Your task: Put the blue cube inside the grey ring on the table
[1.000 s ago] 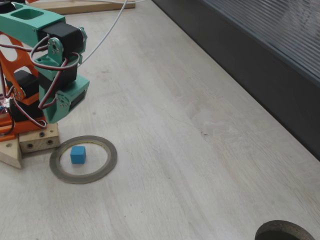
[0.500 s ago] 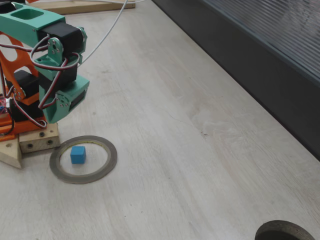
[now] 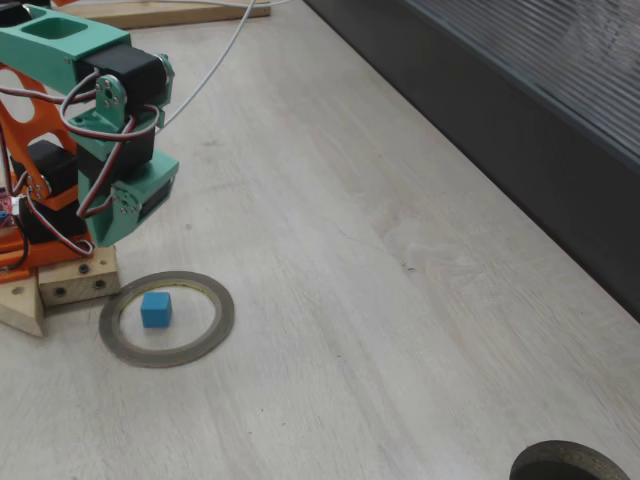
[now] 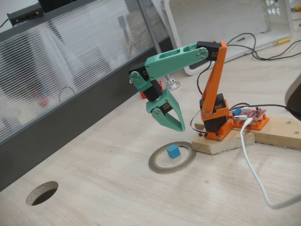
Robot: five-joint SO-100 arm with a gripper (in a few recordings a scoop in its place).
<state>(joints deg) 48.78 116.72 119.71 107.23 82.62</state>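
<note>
Placement step looks done: blue cube (image 4: 173, 151) sits flat on the desk (image 3: 400, 300) inside the grey ring (image 4: 172, 157), clear of its inner rim, toward the arm's side of the opening. Hand (image 4: 175, 123) hangs above the ring, fingers pressed together, holding nothing. Probably only a retreat left. No long axis on the cube; faces slightly skewed to the wooden base block (image 4: 221, 142).

cube (image 3: 155, 309) inside ring (image 3: 166, 319), on table (image 3: 380, 300)
</note>
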